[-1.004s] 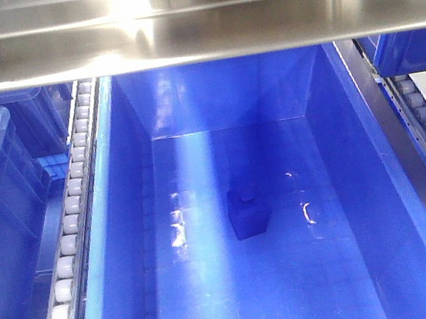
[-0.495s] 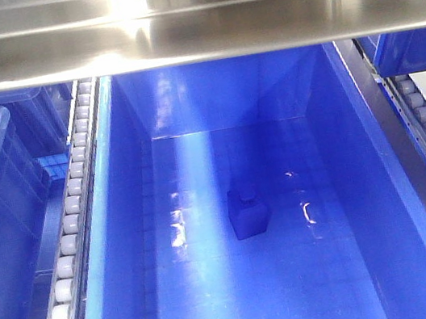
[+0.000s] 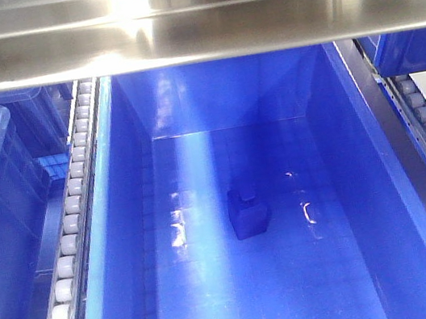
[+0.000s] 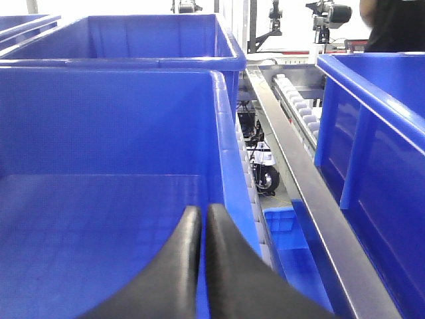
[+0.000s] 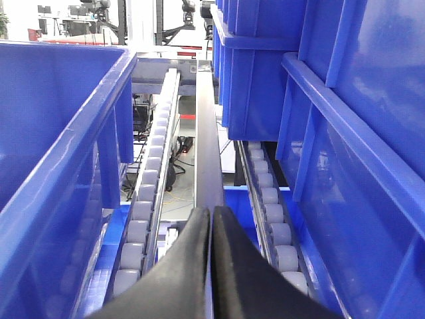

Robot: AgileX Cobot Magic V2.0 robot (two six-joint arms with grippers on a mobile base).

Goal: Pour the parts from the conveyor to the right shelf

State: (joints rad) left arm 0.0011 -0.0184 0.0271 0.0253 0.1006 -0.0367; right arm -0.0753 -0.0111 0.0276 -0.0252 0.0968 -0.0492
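From the front, the block [image 3: 248, 212] sits alone on the floor of the big blue bin [image 3: 122, 248] on the shelf [image 3: 192, 36]. My left pincer [image 4: 203, 219] is pressed together over a bin floor. My right pincer [image 5: 210, 222] is together above the roller track [image 5: 149, 199].

Bright overhead glare on the steel crossbar [image 3: 192, 36]; wrist views sharp.

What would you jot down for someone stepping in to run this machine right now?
Left gripper: shut, holding nothing, just above the near wall of a blue bin.
Right gripper: shut, holding nothing, over the steel rail between roller tracks.
The small blue part lies on the floor of the centre bin on the shelf.
Done: part is in the bin.
Left: apparently nothing; conveyor is out of view, so check it.
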